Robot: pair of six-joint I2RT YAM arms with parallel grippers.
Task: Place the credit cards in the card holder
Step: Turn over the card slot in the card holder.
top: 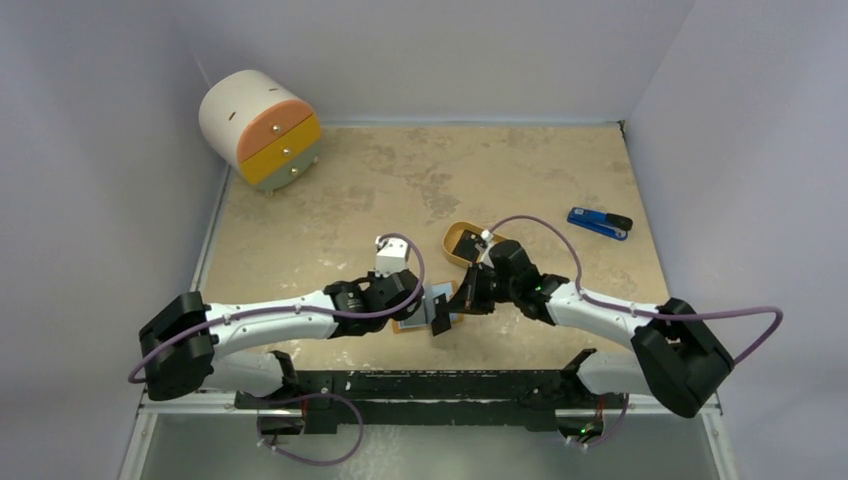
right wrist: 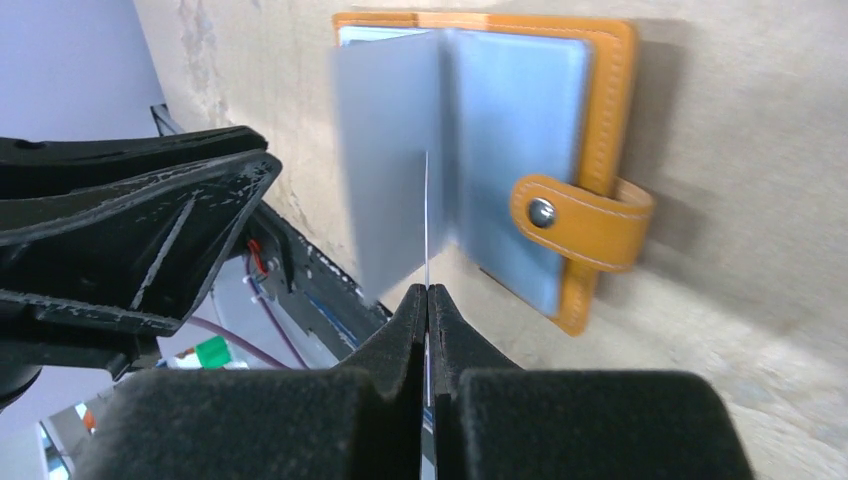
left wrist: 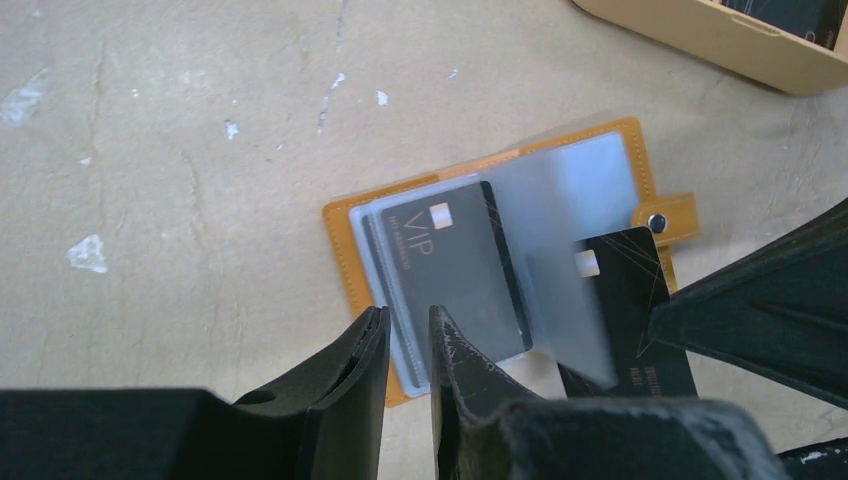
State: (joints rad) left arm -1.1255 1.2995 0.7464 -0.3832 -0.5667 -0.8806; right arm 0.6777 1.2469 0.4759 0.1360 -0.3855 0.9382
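The orange-tan card holder [left wrist: 345, 255] lies open on the table, pale blue-grey sleeves up; it also shows in the right wrist view [right wrist: 605, 110] and the top view [top: 408, 324]. One black credit card [left wrist: 455, 260] marked VIP sits inside a sleeve. My right gripper [right wrist: 428, 292] is shut on a second black credit card [left wrist: 630, 300], held on edge at the mouth of a raised clear sleeve [right wrist: 390, 150]. My left gripper [left wrist: 408, 318] is narrowly open, its tips at the holder's near-left edge with nothing between them.
An orange oval tray [top: 452, 238] behind the holder holds more dark cards [left wrist: 790, 12]. A blue-and-black gadget [top: 600, 222] lies at the right. A round drawer cabinet [top: 262, 130] stands at the back left. The table's front edge is close to the holder.
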